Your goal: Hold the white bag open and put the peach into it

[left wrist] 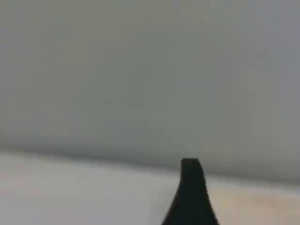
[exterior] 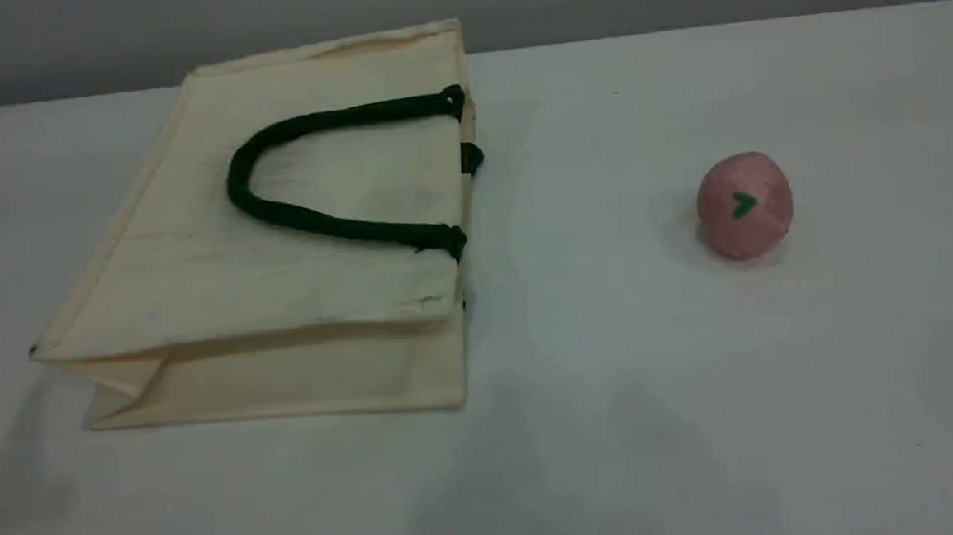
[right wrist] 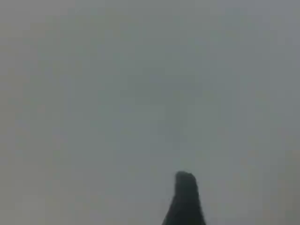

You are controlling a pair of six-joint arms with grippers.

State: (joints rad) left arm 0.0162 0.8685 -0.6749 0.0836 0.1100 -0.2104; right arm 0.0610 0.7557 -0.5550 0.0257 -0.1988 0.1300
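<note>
The white bag point(exterior: 195, 268) lies flat on its side at the table's left, its mouth edge facing right. One dark green rope handle point(exterior: 291, 217) is folded back over its top face, and a bit of the second handle point(exterior: 472, 158) pokes out at the mouth. The peach point(exterior: 744, 206), pink with a small green mark, rests on the table well to the right of the bag. Neither arm shows in the scene view. Each wrist view shows only one dark fingertip, the left one point(left wrist: 191, 192) and the right one point(right wrist: 185, 199), with nothing against it.
The pale table point(exterior: 618, 416) stretches around both things, its far edge meeting a grey wall behind the bag. The left wrist view shows a light surface below a grey background. The right wrist view shows only plain grey.
</note>
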